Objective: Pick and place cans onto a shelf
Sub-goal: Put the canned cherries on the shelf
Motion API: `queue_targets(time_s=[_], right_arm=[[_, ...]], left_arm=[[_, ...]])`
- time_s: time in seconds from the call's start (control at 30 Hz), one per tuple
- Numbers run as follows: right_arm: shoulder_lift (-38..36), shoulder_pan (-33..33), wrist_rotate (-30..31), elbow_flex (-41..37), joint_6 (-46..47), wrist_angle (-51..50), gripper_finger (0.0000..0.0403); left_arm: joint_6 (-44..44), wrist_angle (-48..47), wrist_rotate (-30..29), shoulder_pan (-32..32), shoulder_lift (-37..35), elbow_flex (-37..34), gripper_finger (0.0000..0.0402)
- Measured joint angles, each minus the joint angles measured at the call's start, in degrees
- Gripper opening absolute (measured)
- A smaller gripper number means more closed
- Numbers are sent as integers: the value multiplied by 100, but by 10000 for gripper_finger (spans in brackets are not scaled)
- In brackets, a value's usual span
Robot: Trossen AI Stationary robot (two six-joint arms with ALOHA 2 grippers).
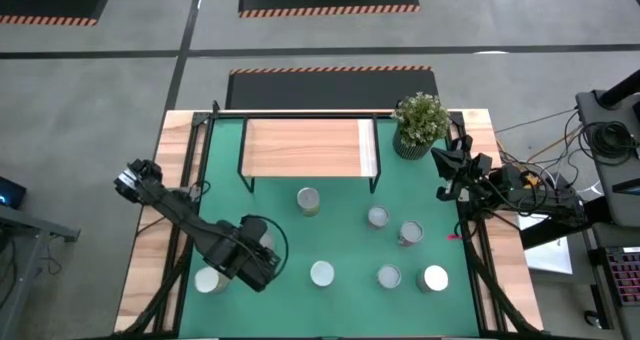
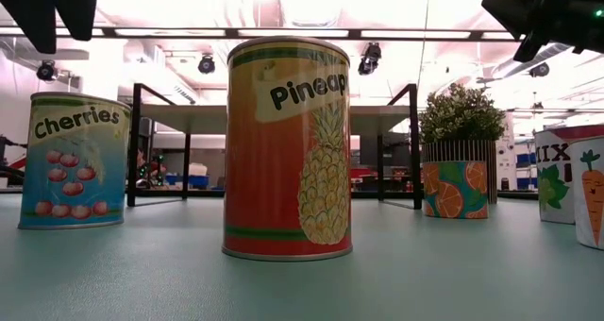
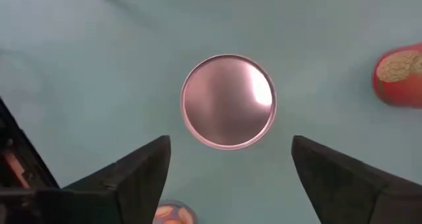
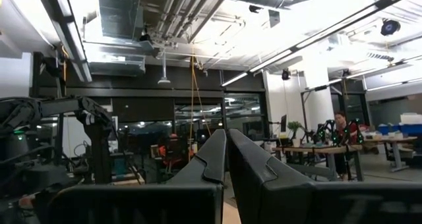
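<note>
A: What could have gone wrong from there?

B: The left gripper (image 3: 231,159) hung above a can (image 3: 228,101) near the front left of the table (image 1: 340,230), its fingers (image 3: 138,168) spread wide with nothing between them; the can's round top sat ahead of the gap rather than squarely in it, so a straight drop might have landed a fingertip on the rim and knocked it over; another can (image 1: 210,280) stood just beside the arm and could have been clipped.

A: And the right gripper (image 1: 452,170)?

B: Parked at the table's right edge beside the potted plant (image 1: 420,120), fingers (image 4: 211,158) pressed together, holding nothing.

A: How did the cans look?

B: Silvery flat lids with bright paper labels; in the low view one showed a pineapple (image 2: 288,151), another cherries (image 2: 75,160); they stood upright and scattered on the green mat (image 1: 340,210), well apart; the shelf (image 1: 305,147) at the back carried none.
</note>
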Motion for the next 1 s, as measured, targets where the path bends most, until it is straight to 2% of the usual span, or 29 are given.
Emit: queue_targets(time_s=[0.2,0.43,0.57,1.0], right_arm=[[0,0,0,3,-2,2,9],[0,0,0,4,-2,0,9],[0,0,0,4,-20,-3,9],[0,0,0,4,-92,-20,9]], left_arm=[[35,74,-18,76,0,-52,313],[552,365,-46,105,-2,-93,368],[597,564,-173,156,-2,-93,386],[367,625,-87,260,-7,-651,377]])
